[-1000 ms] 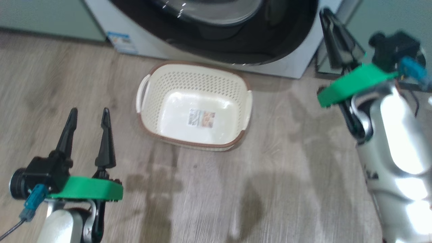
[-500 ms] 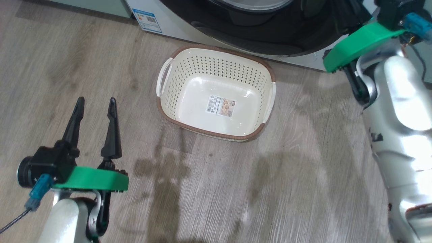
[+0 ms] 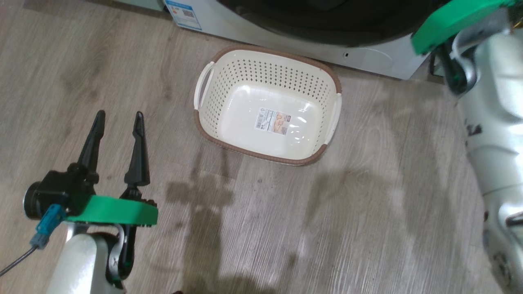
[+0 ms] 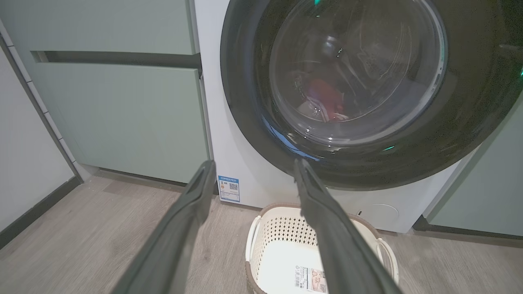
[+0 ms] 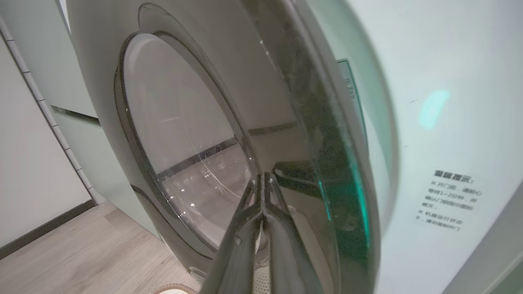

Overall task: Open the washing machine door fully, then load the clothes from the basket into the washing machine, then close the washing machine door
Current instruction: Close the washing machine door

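Observation:
The washing machine (image 3: 367, 57) stands at the top of the head view. Its door (image 4: 245, 102), black-rimmed with a glass bowl, looks shut against the front. Through the glass, red clothes (image 4: 322, 96) with white stripes lie in the drum. The cream basket (image 3: 265, 106) sits on the floor before the machine, with only a paper label inside. My left gripper (image 3: 118, 118) hovers open and empty, left of the basket. My right gripper (image 5: 263, 177) is shut on nothing, tips close to the door's glossy rim (image 5: 322, 122); contact is unclear. The right forearm (image 3: 490, 102) reaches up the right side.
Pale green cabinets flank the machine on the left (image 4: 122, 114) and right (image 4: 482, 192). A white wall with dark skirting (image 4: 24, 163) closes the far left. Wood floor (image 3: 327, 224) spreads around the basket.
The head camera has shifted, so the basket and machine sit differently in the picture. My right arm has reached further toward the door, its fingers passing beyond the top edge. The left gripper stays open.

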### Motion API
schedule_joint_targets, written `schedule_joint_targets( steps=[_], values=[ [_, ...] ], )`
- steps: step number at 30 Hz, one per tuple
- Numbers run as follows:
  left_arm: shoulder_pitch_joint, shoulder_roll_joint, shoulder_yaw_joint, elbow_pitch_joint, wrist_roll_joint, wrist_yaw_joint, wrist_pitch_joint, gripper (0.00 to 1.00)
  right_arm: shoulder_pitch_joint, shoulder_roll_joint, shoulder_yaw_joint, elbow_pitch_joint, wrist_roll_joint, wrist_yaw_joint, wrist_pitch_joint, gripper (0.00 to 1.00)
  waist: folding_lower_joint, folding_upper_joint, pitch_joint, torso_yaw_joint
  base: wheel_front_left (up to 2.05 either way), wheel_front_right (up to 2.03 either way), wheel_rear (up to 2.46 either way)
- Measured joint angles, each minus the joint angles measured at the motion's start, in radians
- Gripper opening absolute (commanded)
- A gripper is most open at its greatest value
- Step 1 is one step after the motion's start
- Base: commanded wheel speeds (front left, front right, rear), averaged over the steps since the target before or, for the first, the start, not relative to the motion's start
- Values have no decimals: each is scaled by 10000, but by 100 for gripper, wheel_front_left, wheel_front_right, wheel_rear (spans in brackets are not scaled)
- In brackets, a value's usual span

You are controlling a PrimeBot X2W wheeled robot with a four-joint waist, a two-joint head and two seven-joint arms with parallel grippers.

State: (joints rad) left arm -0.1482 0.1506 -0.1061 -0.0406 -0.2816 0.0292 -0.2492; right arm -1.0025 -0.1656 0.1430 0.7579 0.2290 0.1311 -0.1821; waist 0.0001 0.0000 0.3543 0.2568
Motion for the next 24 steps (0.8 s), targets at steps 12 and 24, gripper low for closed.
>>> schedule_joint_targets(
  steps=[12,24],
  values=[
    [-220,-336,38,109,119,-280,0,100,-1861,-364,-894,2186,-483,0,-362,0,-1,0,264,310,0,0,0],
    [-435,-614,121,305,280,-589,-2,100,-2267,-299,-1329,3306,-1150,13,-621,0,-1,0,211,312,0,0,0]
  ],
)
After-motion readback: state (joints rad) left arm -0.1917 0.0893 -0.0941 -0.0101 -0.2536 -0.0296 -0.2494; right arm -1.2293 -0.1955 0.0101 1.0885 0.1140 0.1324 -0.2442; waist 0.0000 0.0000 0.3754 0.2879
